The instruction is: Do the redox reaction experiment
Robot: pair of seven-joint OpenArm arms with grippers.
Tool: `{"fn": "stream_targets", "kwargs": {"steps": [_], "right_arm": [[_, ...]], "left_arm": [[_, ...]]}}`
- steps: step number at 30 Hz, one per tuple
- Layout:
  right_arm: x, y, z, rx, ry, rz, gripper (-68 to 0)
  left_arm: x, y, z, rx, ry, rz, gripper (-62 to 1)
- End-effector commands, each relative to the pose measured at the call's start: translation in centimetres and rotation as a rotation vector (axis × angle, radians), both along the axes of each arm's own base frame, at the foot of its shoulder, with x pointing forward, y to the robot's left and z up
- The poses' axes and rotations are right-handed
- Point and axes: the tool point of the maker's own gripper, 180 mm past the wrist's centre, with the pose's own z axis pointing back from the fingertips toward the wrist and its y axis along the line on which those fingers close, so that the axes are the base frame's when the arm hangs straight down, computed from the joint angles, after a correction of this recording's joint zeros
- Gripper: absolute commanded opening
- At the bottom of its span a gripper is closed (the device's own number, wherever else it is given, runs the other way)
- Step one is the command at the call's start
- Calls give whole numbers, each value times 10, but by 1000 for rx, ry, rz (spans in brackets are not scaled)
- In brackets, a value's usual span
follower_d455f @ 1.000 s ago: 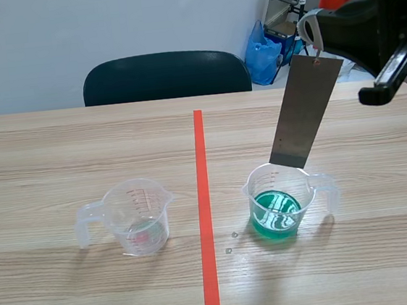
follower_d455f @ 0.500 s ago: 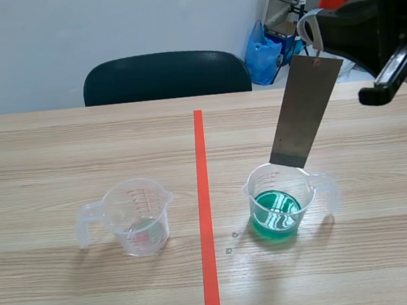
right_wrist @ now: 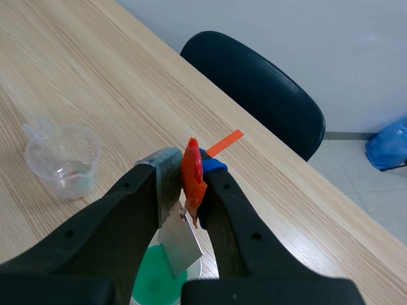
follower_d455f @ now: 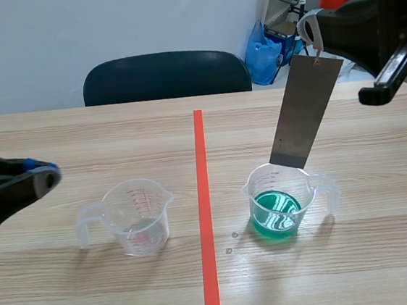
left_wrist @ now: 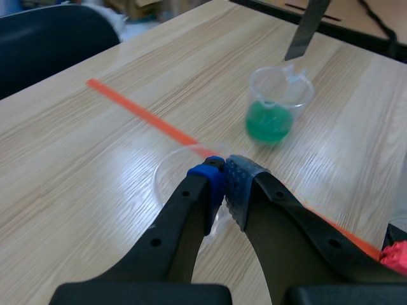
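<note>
The right tool [follower_d455f: 314, 31] is clamped on the top of a grey metal strip [follower_d455f: 305, 113], which hangs tilted above the cup of green liquid [follower_d455f: 276, 204] toward the tabletop's [follower_d455f: 73, 297] right edge; its lower end looks just above the rim, not yet dipped; the left tool [left_wrist: 224, 181], fingers together and empty, hovers by the clear cup [follower_d455f: 137, 218] toward the left edge; immersion appears left to do.

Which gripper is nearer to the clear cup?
Left. The left gripper is close by the clear cup, fingers shut. The right gripper is across the tape line, high over the green cup, holding a metal strip.
</note>
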Motion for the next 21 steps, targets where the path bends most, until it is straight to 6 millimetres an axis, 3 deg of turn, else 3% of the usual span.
{"fn": "stream_targets", "kwargs": {"steps": [1,11,21], "right_arm": [[0,3,11,15,-35,12,-656],[0,3,11,16,-35,11,-656],[0,3,11,16,-35,11,-656]], "left_arm": [[7,-17,6,-27,-23,-14,-583],[25,-115,-16,-56,15,-163,-583],[44,-174,-45,-61,79,-193,-583]]}}
